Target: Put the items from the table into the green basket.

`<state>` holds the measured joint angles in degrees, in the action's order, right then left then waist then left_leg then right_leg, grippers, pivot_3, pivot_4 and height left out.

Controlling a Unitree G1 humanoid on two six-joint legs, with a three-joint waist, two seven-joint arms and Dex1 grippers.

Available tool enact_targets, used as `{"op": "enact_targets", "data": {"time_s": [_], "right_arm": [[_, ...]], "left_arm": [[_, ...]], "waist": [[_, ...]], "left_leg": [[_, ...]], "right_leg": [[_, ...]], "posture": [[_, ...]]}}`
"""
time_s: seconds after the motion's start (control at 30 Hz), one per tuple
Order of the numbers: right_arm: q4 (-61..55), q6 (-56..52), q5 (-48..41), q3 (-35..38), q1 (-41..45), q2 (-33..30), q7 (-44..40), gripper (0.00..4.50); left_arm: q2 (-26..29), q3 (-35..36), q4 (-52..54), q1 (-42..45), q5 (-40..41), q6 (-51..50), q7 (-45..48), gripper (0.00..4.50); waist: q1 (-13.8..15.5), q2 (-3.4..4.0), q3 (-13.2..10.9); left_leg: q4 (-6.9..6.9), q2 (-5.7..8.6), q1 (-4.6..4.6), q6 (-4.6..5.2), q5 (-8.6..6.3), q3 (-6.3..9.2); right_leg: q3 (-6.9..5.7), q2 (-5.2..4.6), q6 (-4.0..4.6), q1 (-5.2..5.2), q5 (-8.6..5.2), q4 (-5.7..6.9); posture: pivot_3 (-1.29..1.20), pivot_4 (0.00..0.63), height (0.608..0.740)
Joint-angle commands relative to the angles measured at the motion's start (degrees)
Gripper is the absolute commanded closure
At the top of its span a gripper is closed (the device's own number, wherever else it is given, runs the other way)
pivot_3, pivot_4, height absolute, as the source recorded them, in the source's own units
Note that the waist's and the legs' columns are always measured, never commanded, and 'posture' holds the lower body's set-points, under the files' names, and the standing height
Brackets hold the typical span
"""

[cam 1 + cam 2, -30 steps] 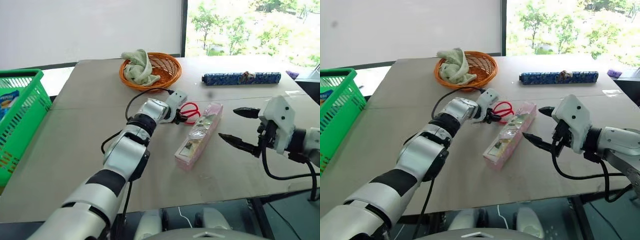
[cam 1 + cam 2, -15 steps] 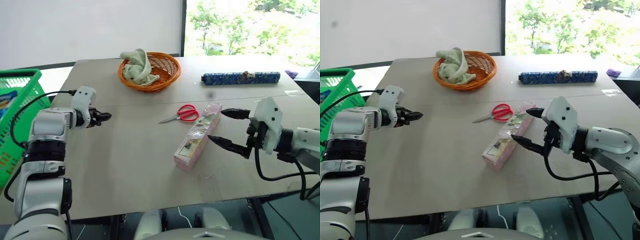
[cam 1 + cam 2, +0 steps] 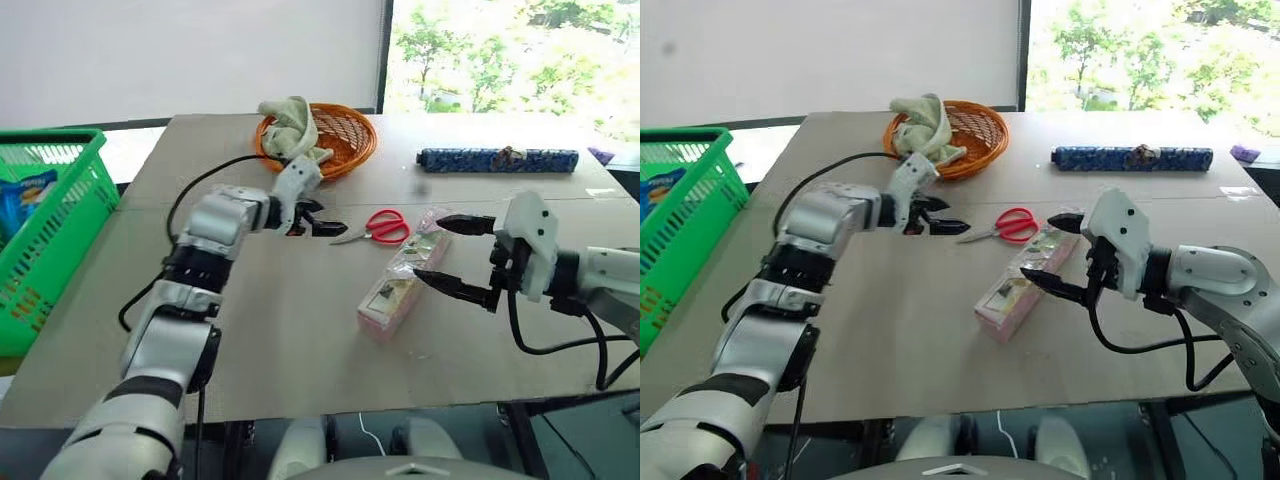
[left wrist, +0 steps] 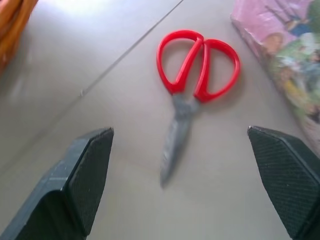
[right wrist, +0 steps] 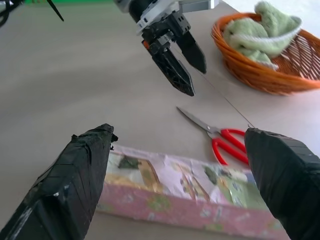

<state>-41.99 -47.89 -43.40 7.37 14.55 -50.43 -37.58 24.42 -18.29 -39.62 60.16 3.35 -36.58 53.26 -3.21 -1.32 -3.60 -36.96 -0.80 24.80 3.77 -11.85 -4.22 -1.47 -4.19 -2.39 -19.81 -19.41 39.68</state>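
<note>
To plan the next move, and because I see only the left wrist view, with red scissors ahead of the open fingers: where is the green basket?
Observer: The green basket stands at the far left, beside the left edge of the table, well away from the scissors.
Operator: Is the right gripper close to the scissors?
Observer: The right gripper is open at the far end of the pink box, just right of the scissors.
Operator: Is something inside the basket?
Observer: Yes, a blue packet lies in it.
</note>
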Motion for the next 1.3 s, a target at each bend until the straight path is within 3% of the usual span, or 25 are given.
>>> {"op": "enact_targets", "data": {"time_s": [0.03, 0.17, 0.37, 0.4, 0.47, 0.67, 0.7, 0.9, 1.0, 1.17, 1.3], "right_arm": [[-3.47, -0.93, -1.76, 3.58, -0.24, -0.6, 1.82, 0.0], [-6.81, -3.12, -4.02, 6.7, -2.73, -0.54, 4.76, 0.0], [-10.48, -4.87, -6.47, 9.42, -6.01, -0.13, 9.02, 0.0], [-10.81, -4.95, -6.79, 9.58, -6.37, -0.04, 9.52, 0.0], [-11.15, -4.96, -7.37, 9.58, -6.68, -0.06, 10.42, 0.0], [-10.63, -4.55, -8.37, 8.87, -6.87, -0.8, 10.49, 0.0], [-10.47, -4.5, -8.48, 8.73, -6.81, -1.03, 10.16, 0.0], [-8.52, -3.73, -8.67, 8.3, -6.72, -3.48, 5.95, 0.0], [-6.45, -2.25, -6.95, 5.39, -4.54, -3.64, 4.08, 0.0], [-3.25, 0.23, -4.67, 0.87, -0.24, -2.58, 1.23, 0.0], [0.73, 2.84, -2.47, -5.38, 6.25, 0.48, -2.3, 0.0]], "left_arm": [[-3.98, -5.0, -17.61, 5.55, -8.54, 11.32, -3.1, 0.02], [-8.48, -7.45, -30.77, 10.13, -13.87, 17.83, -1.83, 0.02], [-10.12, -7.64, -36.25, 11.64, -17.93, 20.28, 3.74, 0.02], [-10.14, -7.56, -36.58, 11.55, -18.3, 20.45, 5.16, 0.52], [-10.03, -7.32, -36.98, 11.41, -18.97, 20.56, 7.96, 1.11], [-7.96, -4.15, -37.23, 11.14, -18.6, 19.37, 11.2, 4.12], [-7.33, -3.22, -37.06, 11.23, -18.12, 19.22, 11.65, 4.44], [2.71, 2.03, -30.74, 8.13, -14.51, 16.45, 20.45, 4.45], [10.1, 5.56, -15.95, 0.2, -11.34, 8.93, 22.93, 4.45], [19.6, 15.51, 12.64, -15.89, -5.52, -10.16, 18.02, 4.45], [27.63, 24.45, 16.19, -27.85, -5.89, -11.14, 8.23, 4.45]], "waist": [[-0.85, 0.0, -0.05], [-2.31, -0.03, -0.28], [-3.04, -0.01, -0.49], [-3.17, -0.01, -0.51], [-3.52, 0.02, -0.52], [-4.1, 0.11, -0.58], [-4.14, 0.12, -0.6], [-6.5, 0.27, -0.85], [-7.64, 0.34, -0.86], [-6.6, 0.34, -0.87], [-4.73, 0.22, -0.74]], "left_leg": [[0.0, -0.03, -0.01, 0.01, -0.01, 0.0], [0.01, -0.1, 0.02, 0.07, -0.05, -0.03], [0.0, -0.11, 0.01, 0.19, -0.14, -0.05], [0.0, -0.11, 0.01, 0.2, -0.14, -0.05], [0.02, -0.12, 0.0, 0.2, -0.14, -0.05], [0.05, -0.13, -0.03, 0.22, -0.16, -0.04], [0.06, -0.13, -0.03, 0.22, -0.16, -0.04], [0.15, -0.14, -0.03, 0.22, -0.16, -0.07], [0.23, -0.2, -0.09, 0.21, -0.15, -0.06], [0.18, -0.19, -0.06, 0.19, -0.14, -0.02], [0.09, -0.17, -0.1, 0.15, -0.11, -0.02]], "right_leg": [[0.0, 0.04, 0.0, 0.01, 0.0, 0.0], [0.04, 0.1, -0.02, -0.01, -0.01, -0.09], [0.03, -0.01, -0.03, 0.02, -0.01, -0.17], [0.03, -0.02, -0.03, 0.02, -0.01, -0.17], [0.02, -0.03, -0.03, 0.04, -0.01, -0.23], [0.02, -0.07, -0.02, 0.08, -0.01, -0.28], [0.02, -0.07, -0.02, 0.08, -0.01, -0.28], [0.08, -0.02, -0.02, 0.02, -0.01, -0.29], [0.17, 0.09, -0.02, -0.02, -0.01, -0.27], [0.23, 0.1, -0.03, -0.03, -0.01, -0.23], [0.27, 0.08, -0.05, -0.02, 0.0, -0.15]], "posture": [[-0.24, 0.066, 0.74], [-0.3, 0.086, 0.74], [-0.35, 0.109, 0.74], [-0.35, 0.109, 0.74], [-0.35, 0.112, 0.74], [-0.33, 0.107, 0.74], [-0.33, 0.107, 0.74], [-0.26, 0.076, 0.74], [-0.22, 0.061, 0.74], [-0.12, 0.03, 0.74], [-0.04, 0.013, 0.74]]}}
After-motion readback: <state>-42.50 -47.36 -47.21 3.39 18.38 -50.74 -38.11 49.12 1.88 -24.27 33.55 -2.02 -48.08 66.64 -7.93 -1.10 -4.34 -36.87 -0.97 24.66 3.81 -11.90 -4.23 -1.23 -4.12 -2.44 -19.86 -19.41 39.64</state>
